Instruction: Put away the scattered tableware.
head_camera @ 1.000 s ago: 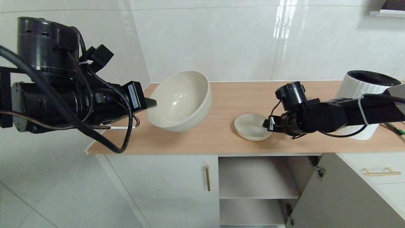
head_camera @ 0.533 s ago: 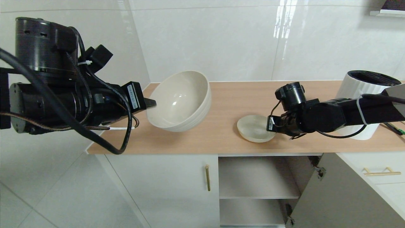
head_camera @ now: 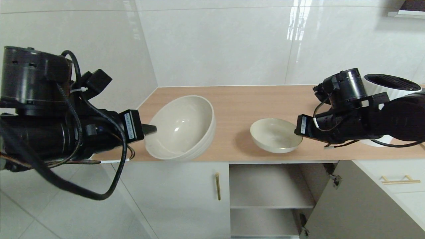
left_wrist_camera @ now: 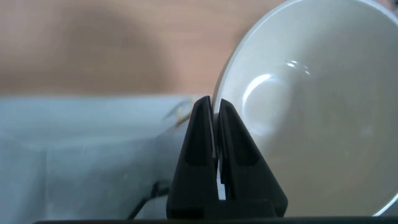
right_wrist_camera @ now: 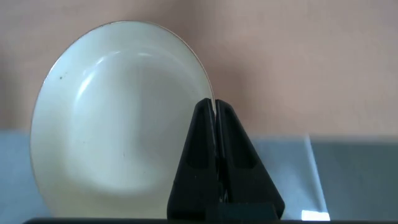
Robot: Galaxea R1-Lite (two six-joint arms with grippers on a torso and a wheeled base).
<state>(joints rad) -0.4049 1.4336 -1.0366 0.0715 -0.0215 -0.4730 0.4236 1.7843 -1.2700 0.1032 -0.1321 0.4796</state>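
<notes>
A large cream bowl (head_camera: pixel 182 127) hangs tilted over the front left part of the wooden counter (head_camera: pixel 239 103); my left gripper (head_camera: pixel 150 128) is shut on its rim. The left wrist view has the fingers pinching that rim, with the large bowl (left_wrist_camera: pixel 311 106) beyond my left gripper (left_wrist_camera: pixel 215 112). A smaller shallow cream bowl (head_camera: pixel 275 134) is held above the counter's front edge, with my right gripper (head_camera: pixel 298 130) shut on its right rim. From the right wrist, the small bowl (right_wrist_camera: pixel 118 118) is held by its rim in my right gripper (right_wrist_camera: pixel 215 112).
A white ribbed container (head_camera: pixel 391 86) stands at the counter's right end behind the right arm. Below the counter an open cabinet (head_camera: pixel 269 196) shows bare shelves, its door (head_camera: pixel 348 205) swung out to the right. A closed door with a gold handle (head_camera: pixel 217 186) is left of it.
Both arms have drawn toward the counter's front edge. The large bowl came down and forward. The small bowl has been lifted off the counter and moved right and forward.
</notes>
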